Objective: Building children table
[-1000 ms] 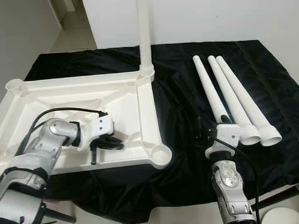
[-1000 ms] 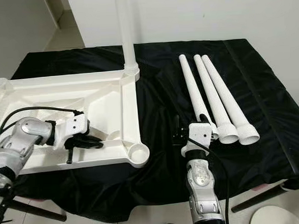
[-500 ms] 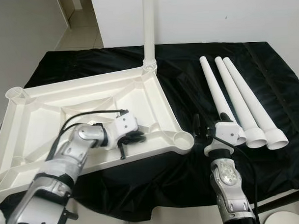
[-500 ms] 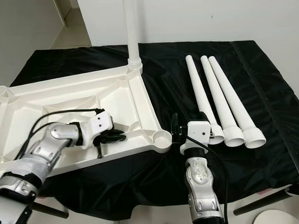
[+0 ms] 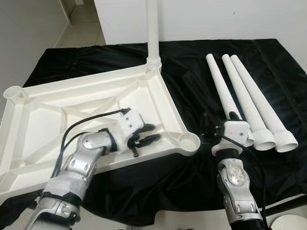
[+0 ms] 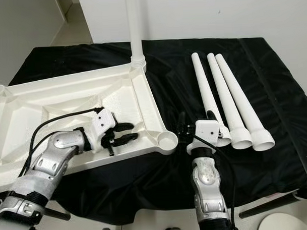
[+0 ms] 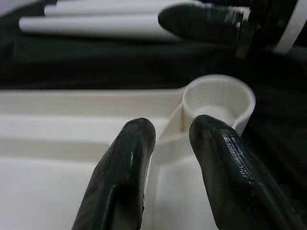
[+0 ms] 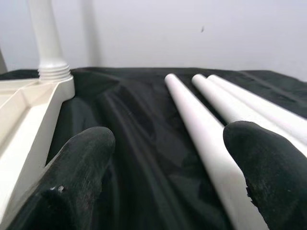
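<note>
You see a white tabletop point(image 5: 52, 106), four white legs point(image 5: 246, 99), a black cloth point(image 5: 192, 78), and silver arms with black claw fingers point(image 7: 225, 163).

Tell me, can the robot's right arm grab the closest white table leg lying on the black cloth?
Probably yes: the right gripper is open beside the nearest leg, with nothing between them.
</note>
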Motion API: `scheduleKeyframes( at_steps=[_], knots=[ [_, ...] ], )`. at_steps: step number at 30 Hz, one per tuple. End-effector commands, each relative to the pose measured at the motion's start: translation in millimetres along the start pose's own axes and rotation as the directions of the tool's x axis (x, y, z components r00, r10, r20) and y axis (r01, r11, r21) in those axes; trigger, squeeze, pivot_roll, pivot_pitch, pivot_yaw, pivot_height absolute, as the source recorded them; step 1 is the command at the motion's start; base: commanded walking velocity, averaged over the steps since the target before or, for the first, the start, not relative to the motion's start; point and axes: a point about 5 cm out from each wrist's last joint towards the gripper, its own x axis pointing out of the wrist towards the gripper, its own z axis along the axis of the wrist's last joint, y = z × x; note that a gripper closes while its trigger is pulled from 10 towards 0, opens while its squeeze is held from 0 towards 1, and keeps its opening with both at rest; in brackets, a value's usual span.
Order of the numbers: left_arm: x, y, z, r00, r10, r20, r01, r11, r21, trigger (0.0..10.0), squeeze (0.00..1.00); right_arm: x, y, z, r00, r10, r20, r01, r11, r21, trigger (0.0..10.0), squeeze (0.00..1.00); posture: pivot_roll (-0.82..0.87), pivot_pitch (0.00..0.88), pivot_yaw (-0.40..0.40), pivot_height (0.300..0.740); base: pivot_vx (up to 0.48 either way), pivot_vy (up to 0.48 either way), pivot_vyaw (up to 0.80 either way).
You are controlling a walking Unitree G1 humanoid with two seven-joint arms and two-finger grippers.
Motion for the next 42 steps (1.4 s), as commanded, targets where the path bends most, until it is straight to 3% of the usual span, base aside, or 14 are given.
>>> scheduleKeyframes(
  at_steps=[1, 5, 7, 16, 17, 19, 20, 26, 27, 38, 39, 40, 41, 42],
  knots=[
    [-6.1, 5.8, 4.3, 0.989, 0.141, 0.045, -0.14, 0.99, -0.034, 10.0, 0.0, 0.5, -5.5, 3.2, 1.0, -0.028, 0.013, 0.028, 1.0, -0.003, 10.0, 0.0, -0.05, 0.078, 0.054, 0.74, 0.0, 0.0, 0.0],
    [-10.4, 9.7, 13.3, 0.984, 0.157, 0.084, -0.153, 0.987, -0.049, 10.0, 0.0, 1.6, -10.8, 6.4, 0.998, -0.05, 0.023, 0.05, 0.999, -0.001, 10.0, 0.0, -0.05, 0.075, 0.051, 0.74, 0.0, 0.0, 0.0],
    [-12.2, 12.8, 17.5, 0.982, 0.169, 0.081, -0.161, 0.982, -0.097, 10.0, 0.0, 0.9, -16.7, 3.6, 0.997, -0.082, 0.002, 0.082, 0.997, -0.007, 10.0, 0.0, -0.05, 0.069, 0.046, 0.74, 0.0, 0.0, 0.0],
    [-2.9, 9.4, 23.6, 0.949, 0.285, 0.134, -0.254, 0.945, -0.208, 10.0, 0.0, -5.3, -31.9, -18.9, 0.976, -0.156, -0.154, 0.157, 0.988, -0.01, 10.0, 0.0, -0.06, 0.069, 0.04, 0.74, 0.0, 0.0, 0.0],
    [-1.7, 6.1, 23.6, 0.945, 0.297, 0.135, -0.258, 0.935, -0.244, 10.0, 0.0, -5.8, -32.4, -22.1, 0.973, -0.148, -0.179, 0.152, 0.988, 0.009, 10.0, 0.73, -0.06, 0.071, 0.04, 0.74, 0.0, 0.0, 0.0],
    [-1.1, 4.0, 23.9, 0.944, 0.302, 0.135, -0.259, 0.929, -0.266, 10.0, 0.0, -5.9, -32.8, -23.8, 0.971, -0.142, -0.193, 0.149, 0.989, 0.024, 10.0, 0.73, -0.06, 0.074, 0.039, 0.74, 0.0, 0.0, 0.0],
    [-0.4, 1.3, 25.1, 0.939, 0.315, 0.139, -0.271, 0.925, -0.265, 10.0, 0.0, -6.0, -33.7, -26.9, 0.967, -0.131, -0.218, 0.144, 0.989, 0.044, 10.0, 1.0, -0.07, 0.08, 0.036, 0.74, 0.0, 0.0, 0.0],
    [3.3, -4.4, 29.7, 0.936, 0.32, 0.144, -0.272, 0.92, -0.281, 10.0, 0.0, -4.6, -38.5, -32.5, 0.956, -0.118, -0.268, 0.139, 0.989, 0.059, 10.0, 1.0, -0.07, 0.09, 0.033, 0.74, 0.0, 0.0, 0.0],
    [7.3, -7.0, 33.1, 0.936, 0.319, 0.148, -0.267, 0.918, -0.293, 10.0, 0.0, -2.4, -41.1, -35.0, 0.949, -0.105, -0.296, 0.126, 0.99, 0.055, 10.0, 0.0, -0.08, 0.096, 0.03, 0.74, 0.0, 0.0, 0.0],
    [22.4, -5.1, 43.5, 0.922, 0.37, 0.112, -0.316, 0.888, -0.333, 10.0, 0.0, 7.7, -43.2, -36.0, 0.942, -0.058, -0.332, 0.09, 0.993, 0.081, 10.0, 0.0, -0.08, 0.103, 0.024, 0.74, 0.0, 0.0, 0.0],
    [22.1, -4.2, 43.9, 0.918, 0.384, 0.098, -0.336, 0.886, -0.321, 10.0, 0.0, 8.3, -42.8, -36.4, 0.941, -0.047, -0.336, 0.081, 0.993, 0.087, 8.5, 0.0, -0.08, 0.102, 0.023, 0.74, 0.0, 0.0, 0.0],
    [22.1, -4.1, 43.8, 0.918, 0.386, 0.093, -0.339, 0.885, -0.32, 10.0, 0.0, 8.4, -42.7, -36.7, 0.939, -0.044, -0.34, 0.08, 0.993, 0.09, 8.5, 0.0, -0.08, 0.102, 0.023, 0.74, 0.0, 0.0, 0.0],
    [20.6, -2.7, 45.4, 0.916, 0.39, 0.094, -0.343, 0.883, -0.319, 10.0, 0.0, 7.7, -41.4, -39.0, 0.932, -0.028, -0.362, 0.069, 0.992, 0.102, 0.0, 0.0, -0.07, 0.101, 0.021, 0.74, 0.0, 0.0, 0.0],
    [19.7, -1.6, 46.5, 0.915, 0.392, 0.095, -0.346, 0.883, -0.319, 10.0, 0.0, 7.2, -40.4, -40.7, 0.926, -0.016, -0.377, 0.062, 0.992, 0.11, 0.0, 0.0, -0.07, 0.099, 0.019, 0.74, 0.0, 0.0, 0.0]
  ],
)
